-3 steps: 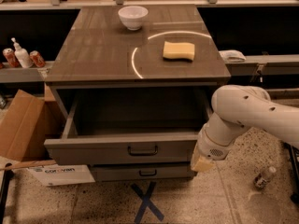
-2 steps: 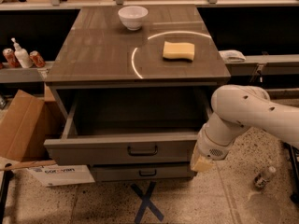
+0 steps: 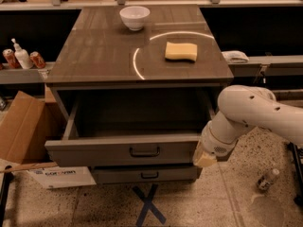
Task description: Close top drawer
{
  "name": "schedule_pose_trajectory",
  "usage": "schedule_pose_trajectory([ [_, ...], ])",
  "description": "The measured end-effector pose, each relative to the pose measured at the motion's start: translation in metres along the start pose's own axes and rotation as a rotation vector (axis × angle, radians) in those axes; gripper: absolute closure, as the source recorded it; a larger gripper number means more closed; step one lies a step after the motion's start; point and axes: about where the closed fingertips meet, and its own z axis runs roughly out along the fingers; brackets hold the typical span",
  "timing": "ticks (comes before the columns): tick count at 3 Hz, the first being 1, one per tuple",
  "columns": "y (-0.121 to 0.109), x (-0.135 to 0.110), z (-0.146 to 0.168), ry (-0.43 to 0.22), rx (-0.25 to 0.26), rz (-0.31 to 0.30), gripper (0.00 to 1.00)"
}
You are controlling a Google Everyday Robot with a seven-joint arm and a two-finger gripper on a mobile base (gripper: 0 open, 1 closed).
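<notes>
The top drawer (image 3: 94,150) is pulled far out of the grey-taupe cabinet, and its deep empty box is open to view. Its flat front panel carries a small dark handle (image 3: 144,152) at the centre. My gripper (image 3: 206,159), at the end of the white arm (image 3: 251,110), sits at the right end of the drawer front, touching or very near its right edge. The gripper's tip looks tan and points down and left.
A white bowl (image 3: 134,17) and a yellow sponge (image 3: 181,51) lie on the cabinet top. A lower drawer front (image 3: 142,175) shows beneath. A cardboard box (image 3: 23,126) stands at the left, a small bottle (image 3: 267,178) lies on the floor at right, and a blue tape X (image 3: 149,205) marks the floor in front.
</notes>
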Motion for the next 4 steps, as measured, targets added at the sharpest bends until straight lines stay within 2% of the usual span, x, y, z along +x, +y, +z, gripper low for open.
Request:
schedule_pose_trajectory([
  [1,-0.029,0.000,0.003,-0.024,0.074,-0.004,1.00],
  [2,-0.054,-0.009,0.005,-0.062,0.122,0.007,1.00],
  [4,-0.111,-0.032,0.009,-0.125,0.170,0.023,1.00],
])
